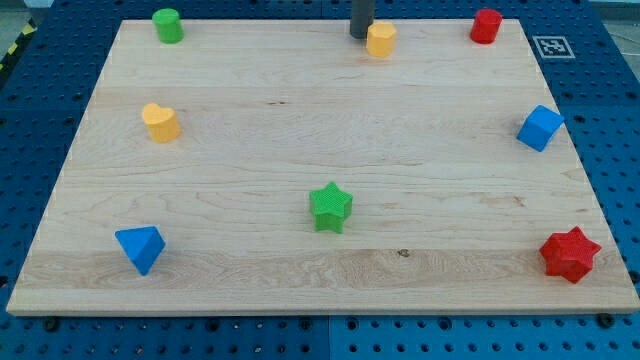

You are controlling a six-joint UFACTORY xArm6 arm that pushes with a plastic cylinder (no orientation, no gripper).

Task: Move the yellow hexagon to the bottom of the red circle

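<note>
The yellow hexagon [381, 39] sits near the top edge of the wooden board [300, 280], a little right of centre. The red circle [486, 25], a short red cylinder, stands at the top right corner of the board, about a hundred pixels to the right of the hexagon. My tip [360, 35] is the lower end of a dark rod coming down from the view's top. It rests just left of the yellow hexagon, touching or nearly touching its left side.
A green cylinder [167, 25] is at the top left. A yellow heart [160, 122] is at the left. A blue triangle [141, 248] is at the bottom left. A green star [331, 207] is at centre bottom. A blue cube [540, 127] is at the right. A red star [570, 254] is at the bottom right.
</note>
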